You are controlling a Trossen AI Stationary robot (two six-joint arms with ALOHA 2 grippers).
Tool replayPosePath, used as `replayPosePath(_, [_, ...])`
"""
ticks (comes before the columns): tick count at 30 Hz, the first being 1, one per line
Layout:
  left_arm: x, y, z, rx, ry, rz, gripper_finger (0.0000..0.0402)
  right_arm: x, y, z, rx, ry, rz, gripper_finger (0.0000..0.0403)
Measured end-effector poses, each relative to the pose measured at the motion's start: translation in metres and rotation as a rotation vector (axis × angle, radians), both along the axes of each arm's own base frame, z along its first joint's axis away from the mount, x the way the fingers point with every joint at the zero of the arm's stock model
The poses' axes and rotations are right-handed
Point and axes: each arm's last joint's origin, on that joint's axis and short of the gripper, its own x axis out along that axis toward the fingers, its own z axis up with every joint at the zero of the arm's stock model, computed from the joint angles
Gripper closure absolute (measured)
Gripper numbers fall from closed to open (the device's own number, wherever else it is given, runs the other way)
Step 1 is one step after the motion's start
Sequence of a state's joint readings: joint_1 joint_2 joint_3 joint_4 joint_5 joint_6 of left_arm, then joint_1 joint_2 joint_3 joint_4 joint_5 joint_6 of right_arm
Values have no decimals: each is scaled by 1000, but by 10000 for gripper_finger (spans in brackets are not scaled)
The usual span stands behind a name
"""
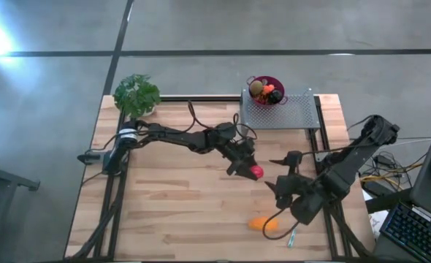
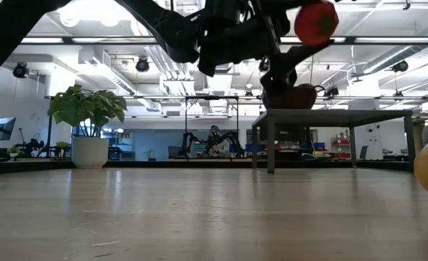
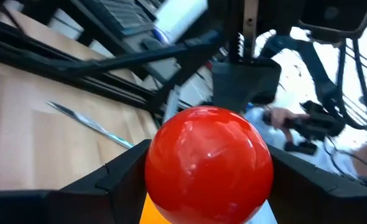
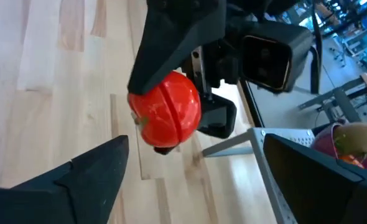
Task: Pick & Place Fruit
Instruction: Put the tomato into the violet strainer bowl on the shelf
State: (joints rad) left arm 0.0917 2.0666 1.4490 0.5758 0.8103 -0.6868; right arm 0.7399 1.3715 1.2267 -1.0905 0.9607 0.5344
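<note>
Where wooden table (image 1: 172,212) fills scene, perforated metal rack (image 1: 281,111) stands at far edge, potted plant (image 1: 136,95) at far left corner. Left gripper (image 1: 249,169) raised over table centre, fingers clamped on red ball (image 1: 256,172), ball clear of surface. Right gripper (image 1: 283,174) just beside it, fingers spread wide, holding nothing. Purple bowl (image 1: 265,90) on rack holds several fruit. Oblong orange piece (image 1: 260,223) lies on table near front edge, thin knife (image 1: 292,237) near it.
</note>
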Motion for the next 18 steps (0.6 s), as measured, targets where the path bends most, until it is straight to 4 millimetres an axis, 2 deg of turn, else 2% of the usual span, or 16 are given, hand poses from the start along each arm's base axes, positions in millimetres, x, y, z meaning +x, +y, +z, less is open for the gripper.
replayPosePath(11, [-1, -2, 10, 56, -75, -102, 131, 26, 21, -2, -13, 29, 65, 48])
replayPosePath(18, [1, -4, 16, 90, -112, -124, 131, 41, 19, -3, -21, 31, 100, 63])
